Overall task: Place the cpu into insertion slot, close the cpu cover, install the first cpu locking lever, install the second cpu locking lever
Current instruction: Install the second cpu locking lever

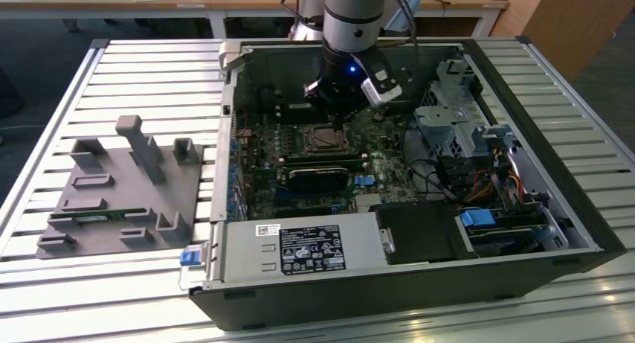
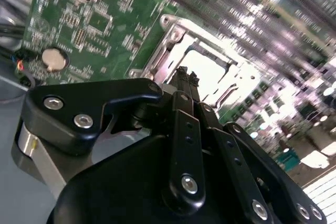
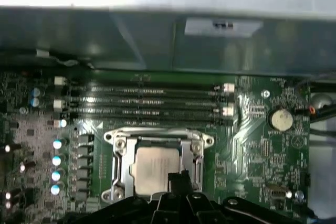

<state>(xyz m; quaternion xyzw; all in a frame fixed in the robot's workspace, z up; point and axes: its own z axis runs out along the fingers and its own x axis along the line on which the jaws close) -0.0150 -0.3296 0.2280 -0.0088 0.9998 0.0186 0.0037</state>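
**CPU seated in socket; cover and levers status**

Slatted metal table, nearest edge: open computer case lying on its side, silver-grey power supply with black label at the case's near wall. Grey fixture block with upright pegs toward the table's edge on the exterior view's left, well apart from the work.

Mid-case, on the green motherboard: black finned card just nearer than the socket. Insertion slot with silvery rim, the cpu lying flat inside it, metal top facing up. The cpu cover apparently folded down around the chip as a frame; locking levers not clearly made out, latched or not cannot be told.

Directly over the socket: gripper, black fingers drawn close together, tips touching or just above the chip's edge, nothing visibly carried. Same narrow stance in the second wrist view.

Beyond the socket: four long memory slots, round coin battery to one side, then the case's far wall.

Progress judged: placement done; cover likely down; both levers unconfirmed.
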